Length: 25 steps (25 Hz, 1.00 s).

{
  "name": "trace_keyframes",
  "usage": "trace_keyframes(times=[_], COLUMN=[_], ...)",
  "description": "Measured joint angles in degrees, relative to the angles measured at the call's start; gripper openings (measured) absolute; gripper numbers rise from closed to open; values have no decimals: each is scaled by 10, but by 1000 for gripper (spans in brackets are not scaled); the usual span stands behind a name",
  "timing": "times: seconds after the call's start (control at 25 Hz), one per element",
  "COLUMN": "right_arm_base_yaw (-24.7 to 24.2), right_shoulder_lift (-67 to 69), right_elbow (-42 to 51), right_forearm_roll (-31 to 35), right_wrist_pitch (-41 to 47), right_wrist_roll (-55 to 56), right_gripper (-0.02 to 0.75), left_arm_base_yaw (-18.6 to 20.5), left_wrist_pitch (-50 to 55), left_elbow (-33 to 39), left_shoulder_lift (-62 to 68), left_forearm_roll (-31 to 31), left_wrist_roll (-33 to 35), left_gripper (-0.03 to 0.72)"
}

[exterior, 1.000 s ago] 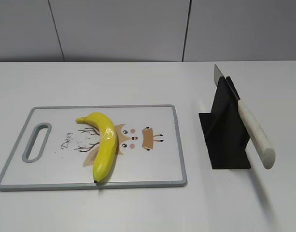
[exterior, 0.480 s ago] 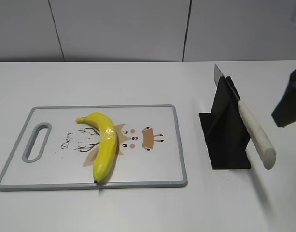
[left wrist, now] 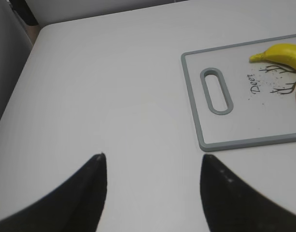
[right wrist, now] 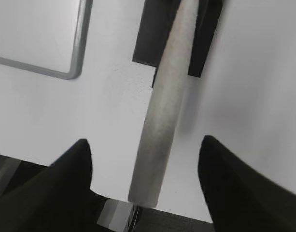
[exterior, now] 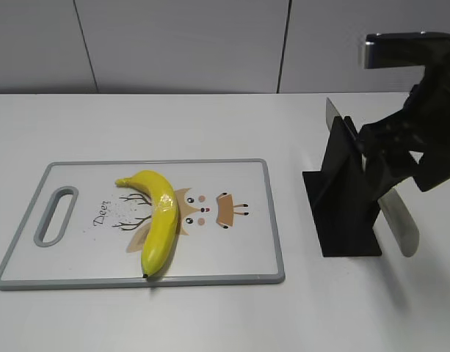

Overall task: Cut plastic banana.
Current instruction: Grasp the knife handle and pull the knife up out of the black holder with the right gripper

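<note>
The plastic banana, glossy yellow, lies across the middle of the cutting board. Its end also shows in the left wrist view. A knife with a pale handle rests slanted in a black stand. My right gripper is open and hangs over the knife handle, with a finger on each side of it and not touching it. My left gripper is open and empty above bare table, left of the board. It is out of the exterior view.
The board has a grey rim and a handle slot at its left end. Its corner shows in the right wrist view. The stand's base sits just right of the board. A white table and a grey wall lie behind.
My right arm has come in from the right edge and moved left over the knife handle. The banana, board and knife have not moved.
</note>
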Motion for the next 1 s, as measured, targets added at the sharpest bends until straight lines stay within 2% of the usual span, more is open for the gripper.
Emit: trace_keyframes(times=[0.24,0.4,0.68,0.76,0.84,1.0], right_arm_base_yaw=[1,1,1,1,1,1], right_shoulder_lift=[55,79,107,112,113,114], right_elbow=[0,1,1,1,1,1], right_forearm_roll=[-42,-37,-25,-24,-22,-22], right_wrist_pitch=[-2,-2,-13,-13,-11,-11], right_wrist_roll=[59,67,68,68,72,77], right_gripper=[487,455,337,268,167,163], left_arm_base_yaw=[0,0,0,0,0,0], left_wrist_pitch=[0,0,0,0,0,0], left_elbow=[0,0,0,0,0,0], left_shoulder_lift=[0,0,0,0,0,0], left_forearm_roll=[0,0,0,0,0,1], left_wrist_roll=[0,0,0,0,0,0], left_gripper=[565,565,564,564,564,564])
